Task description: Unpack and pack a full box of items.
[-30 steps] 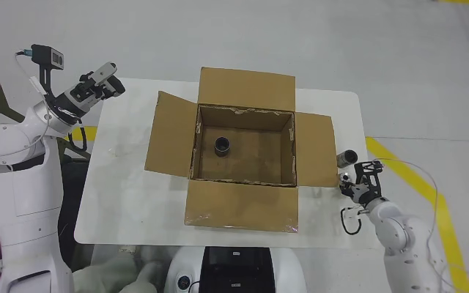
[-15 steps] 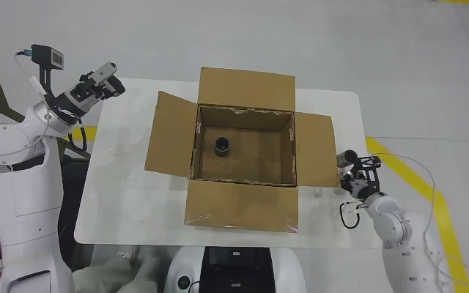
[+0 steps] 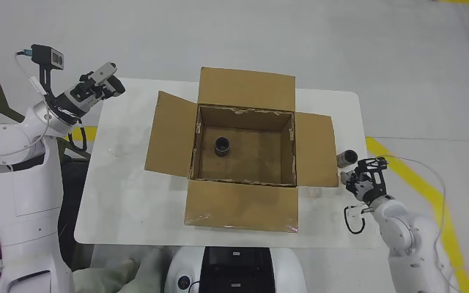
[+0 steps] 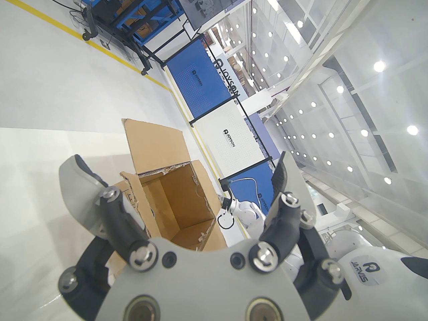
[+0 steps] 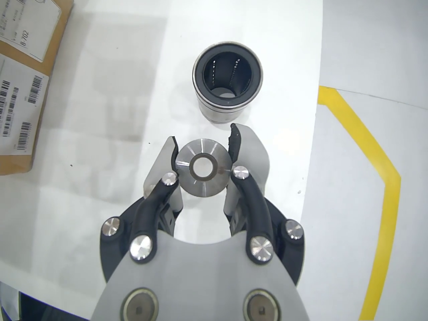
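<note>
White counter, rounded corners. Open cardboard box sits mid-counter with all four flaps folded outward; the right flap carries printed labels. Yellow floor line runs off the counter's right edge.

Left tool is up above the counter's far left corner, well apart from the box. In its wrist view the left tool has fingers spread wide apart with nothing between them, and it faces the box.

Right tool is low over the counter's right edge, just beside the box's right flap. In the wrist view the right tool is clamped on a small steel bushing, round face with centre hole up, one pad on each side.

Linear bearing stands upright on the counter just ahead of the right tool's fingertips, with a dark bore and a silver sleeve; cannot tell if a fingertip touches it. In the top view the bearing is right of the flap.

Inside the box, a dark cylinder stands on the floor near the left wall.
</note>
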`<state>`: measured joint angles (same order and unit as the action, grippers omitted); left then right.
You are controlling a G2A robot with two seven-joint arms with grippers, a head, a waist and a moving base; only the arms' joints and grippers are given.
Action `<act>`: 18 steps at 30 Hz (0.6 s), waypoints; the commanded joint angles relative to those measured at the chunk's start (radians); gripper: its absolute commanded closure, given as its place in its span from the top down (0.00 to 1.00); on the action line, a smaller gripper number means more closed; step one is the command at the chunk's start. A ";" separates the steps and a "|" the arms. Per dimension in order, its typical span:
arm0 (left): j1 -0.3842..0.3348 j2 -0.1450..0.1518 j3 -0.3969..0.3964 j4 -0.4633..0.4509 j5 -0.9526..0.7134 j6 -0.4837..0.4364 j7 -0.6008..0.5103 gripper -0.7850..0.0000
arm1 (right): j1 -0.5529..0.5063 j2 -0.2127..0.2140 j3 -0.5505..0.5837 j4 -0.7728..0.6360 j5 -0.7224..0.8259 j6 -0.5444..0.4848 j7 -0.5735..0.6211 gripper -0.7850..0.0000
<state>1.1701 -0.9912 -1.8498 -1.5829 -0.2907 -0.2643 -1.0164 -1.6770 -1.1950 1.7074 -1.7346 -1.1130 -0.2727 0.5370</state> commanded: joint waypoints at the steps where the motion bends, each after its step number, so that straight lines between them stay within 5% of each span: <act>1: 0.000 0.000 0.000 0.000 0.000 0.000 0.000 1.00 | -0.016 0.001 0.013 -0.048 0.008 0.011 0.019 0.00; 9: 0.000 0.000 0.000 0.000 0.000 0.000 0.000 1.00 | -0.065 0.008 0.084 -0.266 0.027 0.092 0.172 0.00; 18: 0.000 0.000 0.000 0.000 0.000 0.000 0.000 1.00 | -0.031 0.010 0.063 -0.392 0.079 0.098 0.183 0.00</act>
<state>1.1701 -0.9912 -1.8498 -1.5829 -0.2907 -0.2643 -1.0164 -1.7160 -1.1843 1.7839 -2.1197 -1.0457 -0.1682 0.7252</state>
